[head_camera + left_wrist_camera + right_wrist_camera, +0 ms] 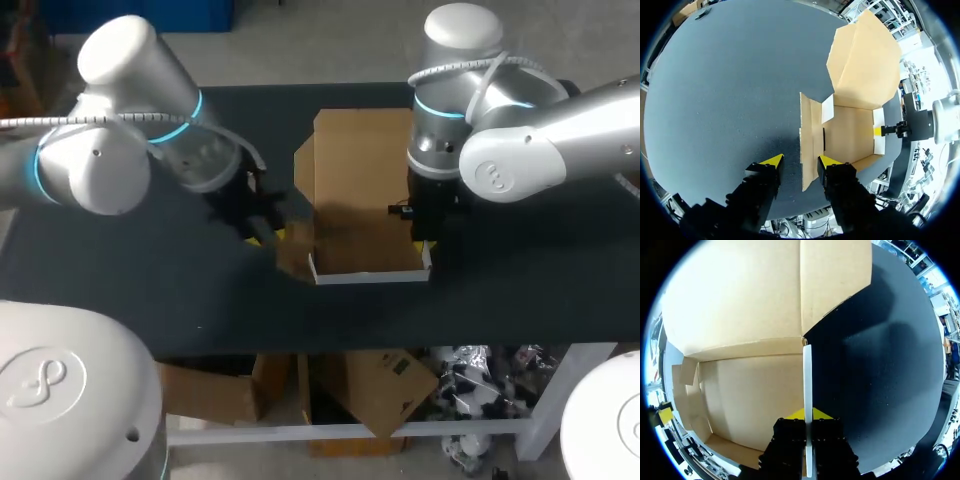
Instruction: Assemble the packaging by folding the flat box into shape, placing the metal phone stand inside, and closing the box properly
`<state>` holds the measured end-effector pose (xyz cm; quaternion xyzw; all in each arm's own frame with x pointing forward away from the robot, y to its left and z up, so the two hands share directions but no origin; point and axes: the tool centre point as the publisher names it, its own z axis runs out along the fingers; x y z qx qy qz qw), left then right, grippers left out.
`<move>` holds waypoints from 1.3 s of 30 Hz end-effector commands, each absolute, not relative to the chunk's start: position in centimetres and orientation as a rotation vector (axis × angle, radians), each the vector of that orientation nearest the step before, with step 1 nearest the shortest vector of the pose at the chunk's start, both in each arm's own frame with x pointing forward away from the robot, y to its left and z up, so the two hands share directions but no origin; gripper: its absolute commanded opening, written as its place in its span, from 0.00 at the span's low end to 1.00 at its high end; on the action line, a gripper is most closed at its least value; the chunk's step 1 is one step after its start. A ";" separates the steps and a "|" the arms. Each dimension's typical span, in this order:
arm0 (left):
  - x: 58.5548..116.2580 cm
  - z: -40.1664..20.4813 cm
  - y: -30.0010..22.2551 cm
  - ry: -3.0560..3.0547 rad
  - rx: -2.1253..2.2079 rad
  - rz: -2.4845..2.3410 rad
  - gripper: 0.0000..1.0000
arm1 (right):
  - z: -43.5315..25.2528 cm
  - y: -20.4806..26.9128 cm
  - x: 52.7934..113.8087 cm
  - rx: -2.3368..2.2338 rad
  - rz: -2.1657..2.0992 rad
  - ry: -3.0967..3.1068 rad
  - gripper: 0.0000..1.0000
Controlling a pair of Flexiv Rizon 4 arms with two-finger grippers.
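Note:
The brown cardboard box [365, 235] sits open in the middle of the table, its lid [355, 150] lying flat away from me. My right gripper [425, 235] comes down on the box's right side. In the right wrist view that gripper [804, 414] is shut on the thin white right wall [807, 370]. My left gripper [268, 228] is at the box's left side. In the left wrist view it [801, 161] stands open astride the edge of the left side flap [807, 145], one fingertip [829, 161] against it. The phone stand shows at the top left of the left wrist view.
The black table [150, 280] stretches wide to the left and right of the box. The box's white front wall [365, 275] stands a short way from the table's front edge.

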<state>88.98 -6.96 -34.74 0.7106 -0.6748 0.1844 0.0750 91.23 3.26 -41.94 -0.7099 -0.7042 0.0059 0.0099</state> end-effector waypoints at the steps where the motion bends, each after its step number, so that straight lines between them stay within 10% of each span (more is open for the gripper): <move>1: 88.6 -34.7 -5.5 -1.996 2.097 0.602 0.43 | -41.9 3.3 91.2 -2.217 0.024 -2.198 0.00; 8: 88.3 -34.8 -4.1 -1.967 2.051 0.648 0.40 | -41.9 3.3 91.2 -2.217 0.024 -2.198 0.00; 15: 88.3 -35.5 -3.0 -1.935 1.996 0.691 0.00 | -41.9 3.3 91.2 -2.217 0.024 -2.198 0.00; 39: 87.8 -38.7 -2.4 -1.906 1.860 0.823 0.00 | -41.9 3.3 91.2 -2.217 0.024 -2.198 0.00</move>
